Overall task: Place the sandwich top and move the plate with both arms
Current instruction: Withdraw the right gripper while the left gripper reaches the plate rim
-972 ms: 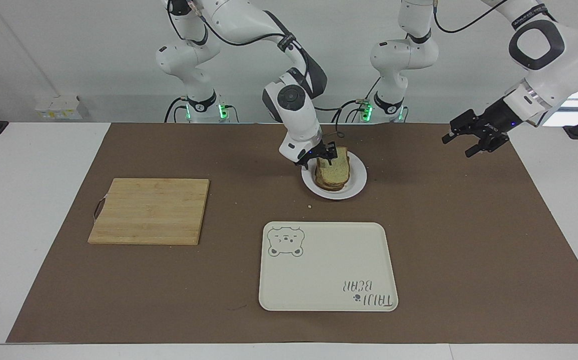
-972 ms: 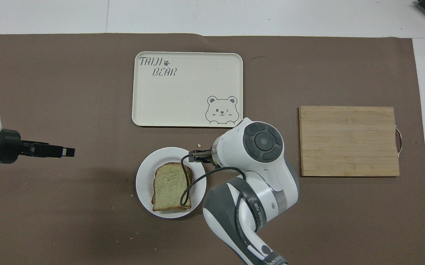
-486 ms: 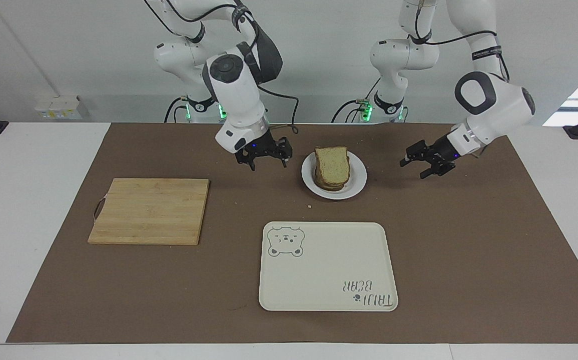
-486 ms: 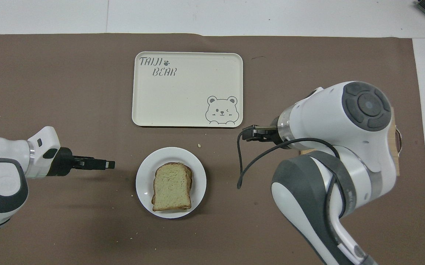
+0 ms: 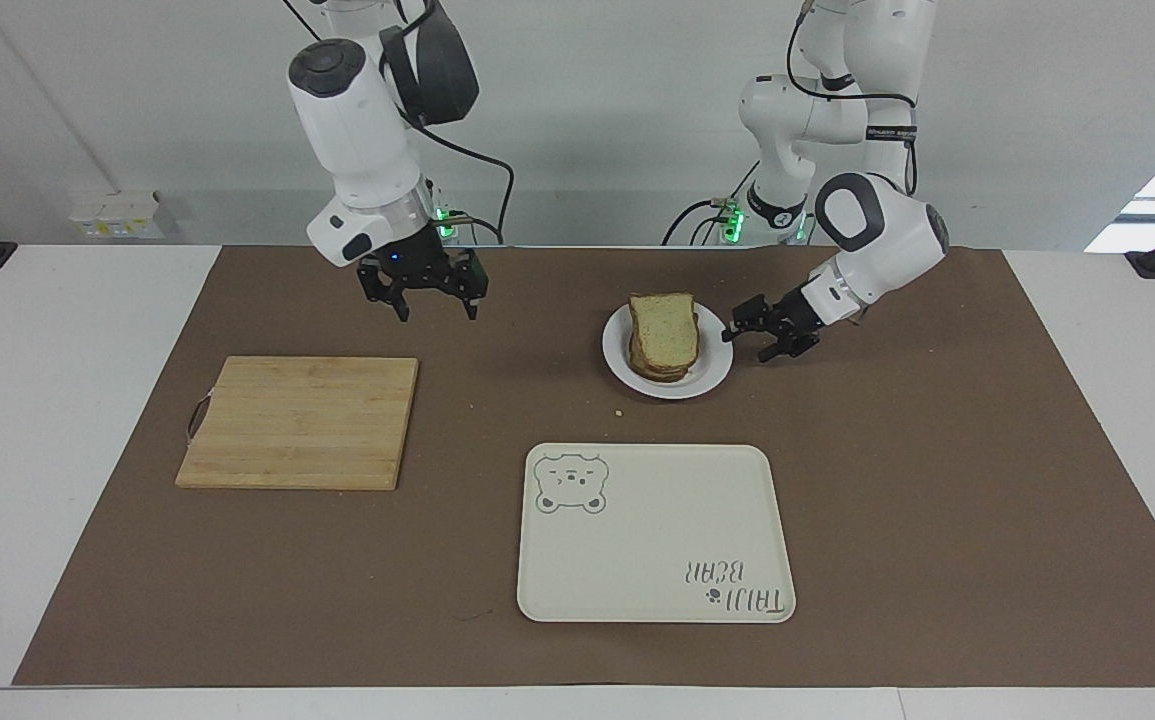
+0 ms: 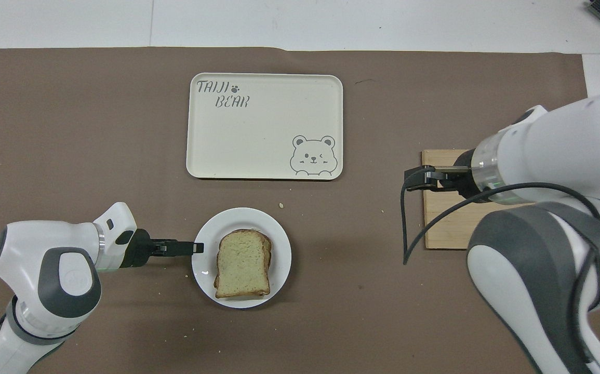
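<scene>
The bread slice (image 5: 664, 328) lies on top of the stacked sandwich on the white plate (image 5: 713, 375), which sits on the brown mat nearer to the robots than the cream tray (image 5: 653, 533). The left claw (image 5: 759, 335) is low at the plate's rim on the left arm's side, fingers spread wide and holding nothing. The right claw (image 5: 430, 297) hangs open and empty over the mat by the wooden cutting board (image 5: 300, 422).
</scene>
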You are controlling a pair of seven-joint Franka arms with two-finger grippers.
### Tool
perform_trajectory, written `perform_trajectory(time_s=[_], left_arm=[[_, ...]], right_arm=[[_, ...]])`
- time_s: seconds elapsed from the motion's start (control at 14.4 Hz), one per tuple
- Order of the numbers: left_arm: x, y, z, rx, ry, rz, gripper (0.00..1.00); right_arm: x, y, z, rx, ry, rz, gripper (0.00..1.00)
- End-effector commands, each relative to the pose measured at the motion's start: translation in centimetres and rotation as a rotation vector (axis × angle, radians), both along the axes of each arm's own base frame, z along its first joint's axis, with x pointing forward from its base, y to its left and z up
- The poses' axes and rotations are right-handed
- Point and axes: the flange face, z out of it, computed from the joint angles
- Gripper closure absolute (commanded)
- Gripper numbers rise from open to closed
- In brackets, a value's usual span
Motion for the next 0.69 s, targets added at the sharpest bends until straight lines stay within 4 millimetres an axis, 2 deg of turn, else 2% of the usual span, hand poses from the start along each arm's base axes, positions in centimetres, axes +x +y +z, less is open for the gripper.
perform_trajectory(time_s=[0.0, 0.07, 0.35, 0.49, 0.62], left_arm=[[-1.7, -1.3, -0.8, -0.010, -0.012, 0.026, 0.00], [-2.0, -1.4, -1.0, -0.016, -0.006, 0.038, 0.00], [-2.5, -2.3, -1.4, -0.019, 0.000, 0.031, 0.20], [-2.8, -2.3, -1.9, -0.014, -0.002, 0.012, 0.24], [-3.2, -2.2, -2.5, -0.010, -0.003, -0.004, 0.39]], right_arm=[[0.2, -2.8, 1.3, -0.027, -0.012, 0.002, 0.00], [0.2, -3.5, 1.8, -0.033, -0.022, -0.008, 0.00], [0.3, -6.0, 3.4, -0.057, -0.042, -0.044, 0.00], [0.2, -6.5, 4.8, -0.075, -0.053, -0.038, 0.00], [0.0, -7.5, 6.2, -0.080, -0.051, -0.021, 0.00]])
